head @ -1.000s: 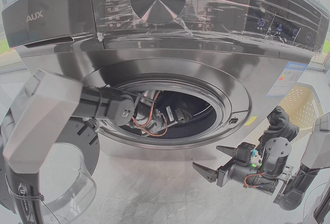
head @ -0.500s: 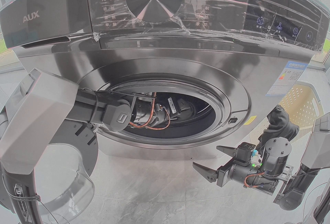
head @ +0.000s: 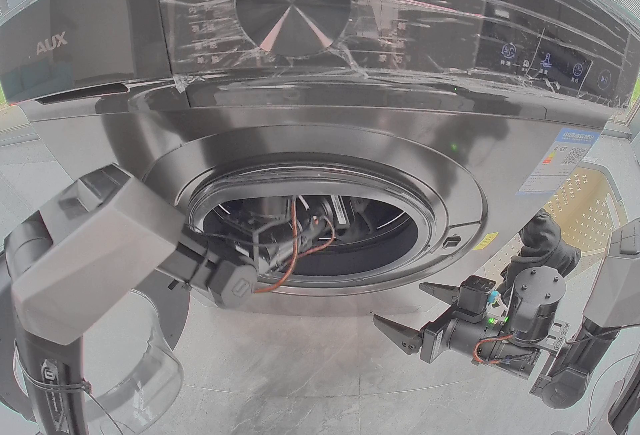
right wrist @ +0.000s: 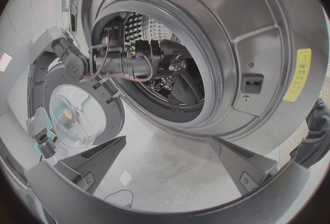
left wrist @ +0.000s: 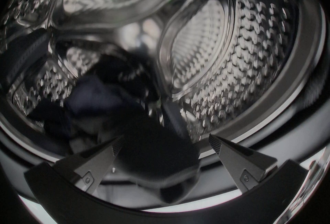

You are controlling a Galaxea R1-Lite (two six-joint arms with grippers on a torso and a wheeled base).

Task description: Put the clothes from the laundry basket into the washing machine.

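Observation:
The washing machine point(head: 320, 123) stands in front of me with its round door swung open. My left arm's wrist point(head: 293, 230) is inside the drum opening. My left gripper point(left wrist: 164, 142) is open, and a dark garment point(left wrist: 154, 156) lies loose between and just beyond its fingertips on the drum's lip. More dark clothes point(left wrist: 92, 94) lie deeper in the drum point(left wrist: 220, 46). The same garment point(right wrist: 184, 87) rests at the front of the drum. My right gripper point(head: 400, 304) hangs open and empty low on the right, in front of the machine. Another dark garment point(head: 543, 243) drapes over the beige laundry basket point(head: 590, 203).
The open glass door point(head: 127, 350) hangs low on the left, close under my left arm. A grey tiled floor point(head: 300, 363) stretches in front of the machine. The basket stands tight against the machine's right side.
My left arm's elbow has dropped, and its forearm now angles down toward the drum opening. The head view has shifted slightly. The right arm has not moved.

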